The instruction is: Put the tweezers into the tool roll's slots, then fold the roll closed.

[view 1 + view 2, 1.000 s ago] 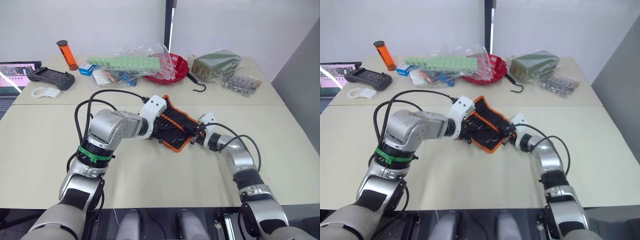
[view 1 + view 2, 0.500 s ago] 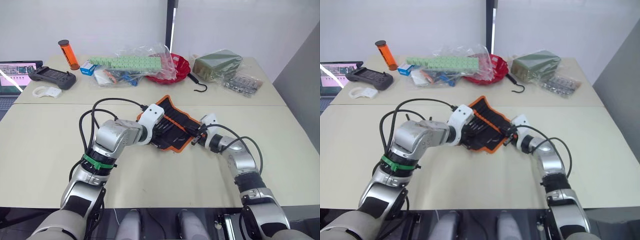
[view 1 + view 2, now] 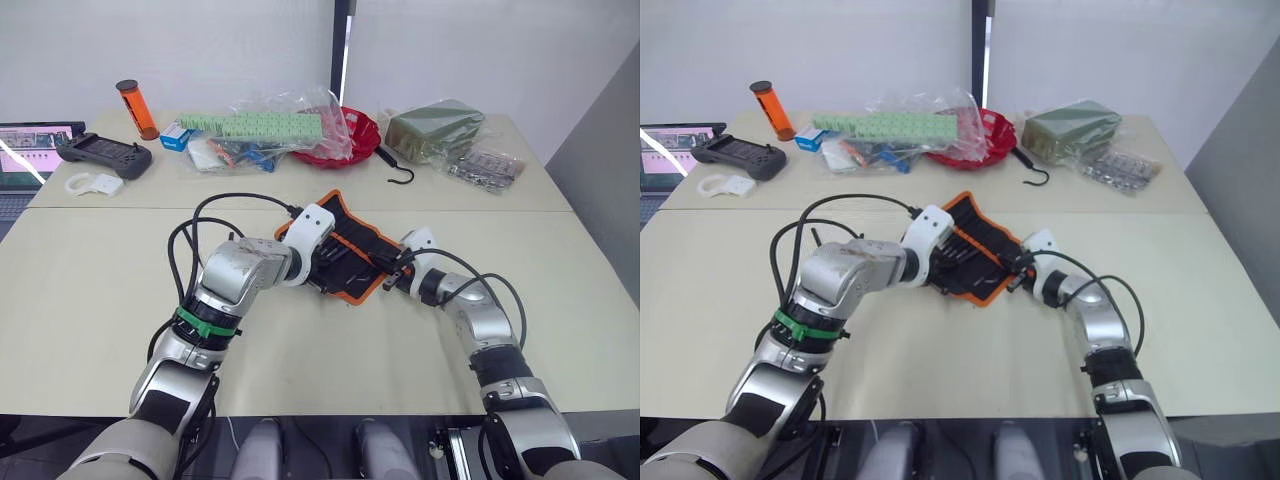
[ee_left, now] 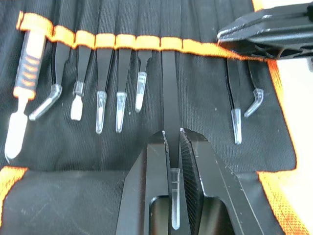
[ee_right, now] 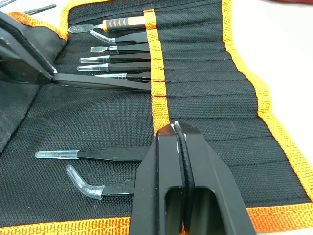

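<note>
The tool roll [image 3: 352,248] lies open mid-table, black fabric with orange trim. My left gripper [image 4: 172,133] is shut on one of the tweezers [image 4: 169,88], whose far end sits under the orange band of the slots [image 4: 146,43]. Several capped tweezers [image 4: 100,105] and an orange-handled tool [image 4: 27,63] are tucked in neighbouring slots, and two more tweezers [image 4: 234,112] sit nearer the roll's right end. My right gripper [image 5: 175,128] is shut on the orange band [image 5: 157,78] at that end. In the head view it shows at the roll's right corner [image 3: 393,272].
At the back of the table are a red bowl [image 3: 350,135], a black hook [image 3: 396,173], plastic bags of green blocks [image 3: 260,125], a green packet [image 3: 435,128] and a bag of small parts [image 3: 485,165]. An orange cylinder [image 3: 135,110], controller [image 3: 100,155] and laptop [image 3: 30,150] sit far left.
My left gripper has shifted a little to the right over the roll with the tweezer still in it. The right gripper has stayed on the roll's right end.
</note>
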